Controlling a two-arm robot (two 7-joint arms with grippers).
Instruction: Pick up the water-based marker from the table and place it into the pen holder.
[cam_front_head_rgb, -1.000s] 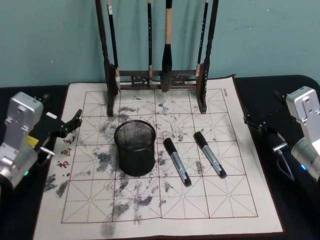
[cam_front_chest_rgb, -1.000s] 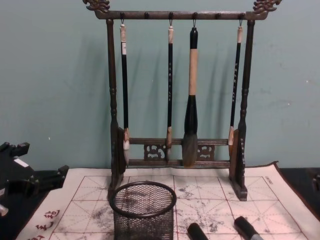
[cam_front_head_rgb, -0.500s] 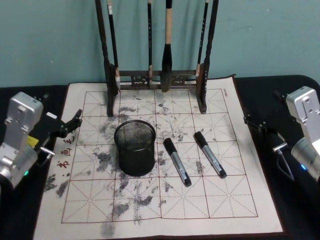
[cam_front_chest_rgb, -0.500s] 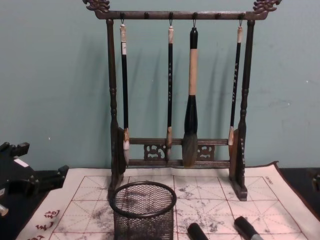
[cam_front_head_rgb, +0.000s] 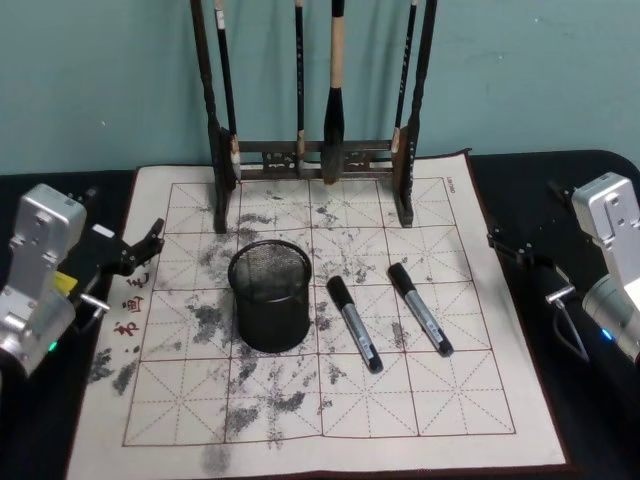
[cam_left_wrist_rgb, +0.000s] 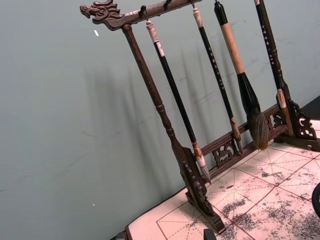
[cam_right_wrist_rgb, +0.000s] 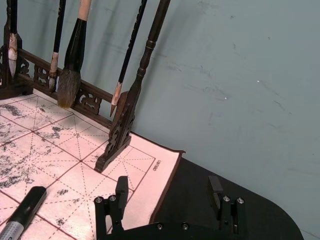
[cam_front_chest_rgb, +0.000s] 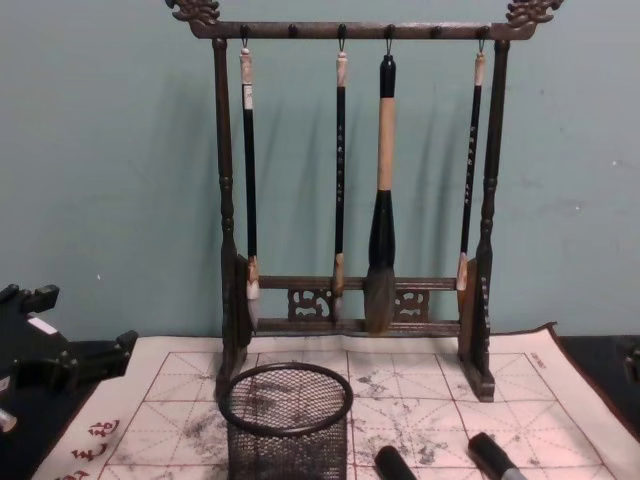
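The left marker (cam_front_head_rgb: 354, 324) and right marker (cam_front_head_rgb: 420, 308) lie flat on the mat (cam_front_head_rgb: 330, 410), right of the holder (cam_front_head_rgb: 268, 322). They look light, stiff and smooth, probably best pinched mid-barrel. The left tool (cam_front_head_rgb: 142, 248) and right tool (cam_right_wrist_rgb: 168, 190) flank the mat, fingers apart.

Closes off at rear with plain teal wall (cam_front_head_rgb: 520, 70), faintly scuffed, softly shadowed, above black table (cam_front_head_rgb: 560, 165).
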